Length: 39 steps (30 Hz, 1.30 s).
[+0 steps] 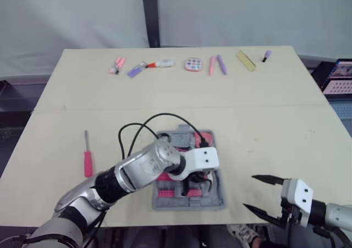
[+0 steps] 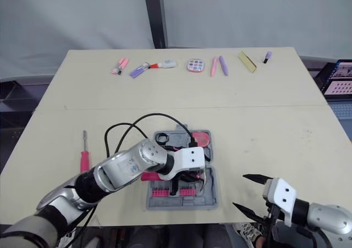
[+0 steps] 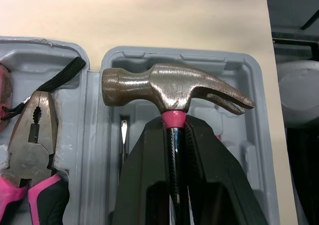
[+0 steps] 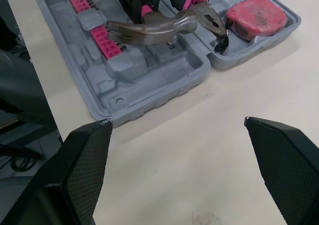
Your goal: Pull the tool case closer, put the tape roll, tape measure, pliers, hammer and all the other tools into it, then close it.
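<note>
The grey tool case [image 1: 190, 204] lies open near the table's front edge. My left gripper [image 3: 174, 122] is shut on the hammer [image 3: 174, 88] just under its steel head, holding it over the case's moulded half. The pink-handled pliers [image 3: 32, 135] and the red tape measure [image 4: 256, 15] lie in the other half. A screwdriver blade [image 3: 123, 135] shows in a slot beside the hammer. A pink screwdriver [image 1: 87, 157] lies on the table to the left of the case. My right gripper [image 1: 250, 191] hovers open to the right of the case, with nothing in it.
Several markers and highlighters [image 1: 159, 64], a small round palette [image 1: 193, 64] and a yellow strip [image 1: 246, 60] line the far edge. A black cable [image 1: 148, 124] loops over my left arm. A laptop screen [image 1: 338, 76] stands beyond the right edge.
</note>
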Each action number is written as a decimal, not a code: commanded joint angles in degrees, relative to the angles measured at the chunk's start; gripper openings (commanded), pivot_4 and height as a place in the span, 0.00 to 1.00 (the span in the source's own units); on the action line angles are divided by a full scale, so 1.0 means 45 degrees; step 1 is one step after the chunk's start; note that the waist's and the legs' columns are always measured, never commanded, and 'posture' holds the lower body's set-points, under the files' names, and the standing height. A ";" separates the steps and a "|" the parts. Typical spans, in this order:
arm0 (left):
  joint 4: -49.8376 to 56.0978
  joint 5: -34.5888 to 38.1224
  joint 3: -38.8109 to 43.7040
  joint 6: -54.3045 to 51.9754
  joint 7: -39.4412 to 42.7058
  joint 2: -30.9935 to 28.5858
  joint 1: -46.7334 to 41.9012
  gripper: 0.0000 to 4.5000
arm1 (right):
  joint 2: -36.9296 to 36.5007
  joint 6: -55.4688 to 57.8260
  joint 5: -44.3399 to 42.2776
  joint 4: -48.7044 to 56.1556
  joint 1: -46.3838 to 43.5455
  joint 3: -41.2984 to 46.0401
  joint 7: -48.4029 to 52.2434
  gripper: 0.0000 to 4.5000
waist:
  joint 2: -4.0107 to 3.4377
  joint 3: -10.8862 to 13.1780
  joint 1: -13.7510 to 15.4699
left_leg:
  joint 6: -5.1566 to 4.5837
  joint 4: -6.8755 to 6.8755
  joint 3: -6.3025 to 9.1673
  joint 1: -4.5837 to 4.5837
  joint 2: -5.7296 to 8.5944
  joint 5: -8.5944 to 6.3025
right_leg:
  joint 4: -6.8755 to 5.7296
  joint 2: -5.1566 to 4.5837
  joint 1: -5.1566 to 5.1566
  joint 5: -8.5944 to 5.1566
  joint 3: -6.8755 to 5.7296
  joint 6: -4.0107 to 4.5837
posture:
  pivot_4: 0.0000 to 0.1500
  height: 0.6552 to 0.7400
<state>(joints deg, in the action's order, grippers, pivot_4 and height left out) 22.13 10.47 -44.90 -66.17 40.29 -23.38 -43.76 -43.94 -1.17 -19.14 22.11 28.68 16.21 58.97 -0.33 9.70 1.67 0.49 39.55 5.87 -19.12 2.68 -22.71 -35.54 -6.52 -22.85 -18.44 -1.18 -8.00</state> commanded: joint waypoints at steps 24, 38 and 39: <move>-0.1061 -0.0402 -0.0719 0.0097 -0.0504 0.1220 0.0066 0.00 | 0.0134 0.0006 -0.0077 0.0597 0.0409 0.0294 -0.0581 1.00 | -0.0001 -0.0001 -0.0001 | 0.0000 0.0013 0.0002 -0.0006 0.0023 0.0000 | -0.0008 -0.0002 -0.0001 0.0002 0.0000 -0.0005 | 1.00 1.00; -0.1704 -0.0502 -0.0739 0.0645 -0.0492 0.1502 0.0155 0.00 | 0.0170 0.0007 0.0003 0.0677 0.0452 0.0261 -0.0806 1.00 | -0.0001 -0.0001 -0.0002 | -0.0001 0.0016 0.0002 -0.0007 0.0026 0.0000 | -0.0010 -0.0002 -0.0002 0.0002 -0.0001 -0.0005 | 1.00 1.00; -0.1707 -0.0508 -0.0760 0.0653 -0.0490 0.1496 0.0167 0.00 | 0.0171 0.0008 0.0004 0.0682 0.0459 0.0263 -0.0824 1.00 | -0.0001 -0.0001 -0.0002 | -0.0001 0.0016 0.0002 -0.0006 0.0026 0.0000 | -0.0011 -0.0002 -0.0002 0.0002 0.0000 -0.0005 | 1.00 1.00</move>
<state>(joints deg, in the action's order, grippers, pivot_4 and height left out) 12.80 8.48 -48.33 -64.29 37.68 -17.06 -43.15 -43.65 -1.06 -19.01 23.31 30.31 16.23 55.91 -0.33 9.70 1.67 0.49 39.63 5.88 -19.15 2.80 -22.71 -35.59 -6.53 -22.86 -18.43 -1.18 -8.03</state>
